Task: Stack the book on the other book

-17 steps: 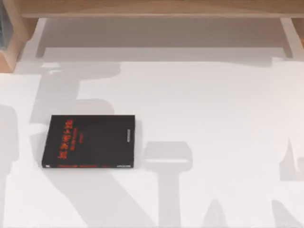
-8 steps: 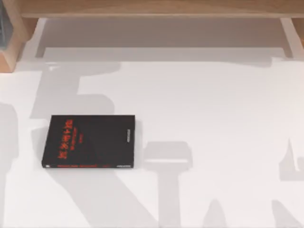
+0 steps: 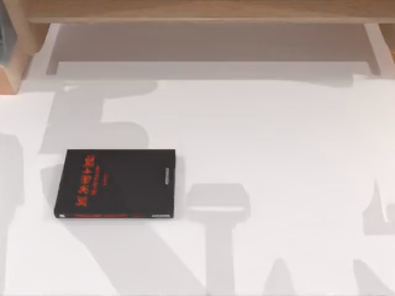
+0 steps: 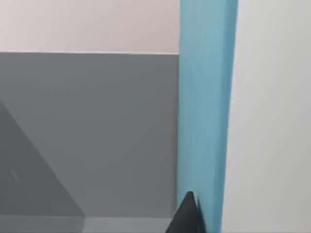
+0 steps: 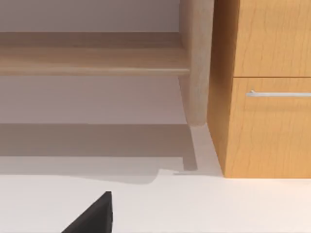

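Shadows at the table's left have shifted since a second ago: the grey patch above the black book has widened and slid a little up, away from it, while nothing resting on the table itself has moved. At far left in the top view, a wooden upright stands at the corner, with a wooden shelf running along the far edge. Right of that upright and nearer the camera, the other book lies flat on the white table, its black cover up, red lettering toward its left side and along its near spine, exactly where it lay before. In the left wrist view, the book appears as a light blue band seen edge-on, with a dark fingertip of the left gripper touching its side; whether the tool is clamped on it I cannot tell. Further right, the right wrist view shows the right gripper as one dark tip over the white table, facing a wooden cabinet with a metal drawer handle; its grip state cannot be told either.
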You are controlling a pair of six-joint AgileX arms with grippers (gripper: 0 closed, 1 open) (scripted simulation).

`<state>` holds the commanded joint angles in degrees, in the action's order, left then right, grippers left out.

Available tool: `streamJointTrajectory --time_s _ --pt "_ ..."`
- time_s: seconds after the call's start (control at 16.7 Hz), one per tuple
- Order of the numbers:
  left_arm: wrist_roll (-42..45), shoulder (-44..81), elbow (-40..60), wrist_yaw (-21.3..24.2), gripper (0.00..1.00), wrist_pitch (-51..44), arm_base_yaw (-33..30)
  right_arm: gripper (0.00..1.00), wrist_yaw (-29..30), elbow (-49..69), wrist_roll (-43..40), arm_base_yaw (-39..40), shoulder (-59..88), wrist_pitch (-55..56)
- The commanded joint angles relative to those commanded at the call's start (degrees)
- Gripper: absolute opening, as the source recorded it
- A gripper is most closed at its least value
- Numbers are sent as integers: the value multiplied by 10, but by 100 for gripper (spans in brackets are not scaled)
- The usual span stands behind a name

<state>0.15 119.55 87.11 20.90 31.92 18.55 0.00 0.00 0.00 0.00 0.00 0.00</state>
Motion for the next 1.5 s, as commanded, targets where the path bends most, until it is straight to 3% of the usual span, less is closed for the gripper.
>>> streamJointTrajectory --time_s 0.12,0.18,1.26,1.5 --pt "0 0 0 0 2 0 0 100 0 0 0 0 0 0" --pt "0 0 0 0 0 0 0 100 0 0 0 0 0 0" --pt "2 -25 -14 4 0 -10 3 100 0 0 0 0 0 0" --pt "41 -82 -36 -54 0 -10 -12 100 0 0 0 0 0 0"
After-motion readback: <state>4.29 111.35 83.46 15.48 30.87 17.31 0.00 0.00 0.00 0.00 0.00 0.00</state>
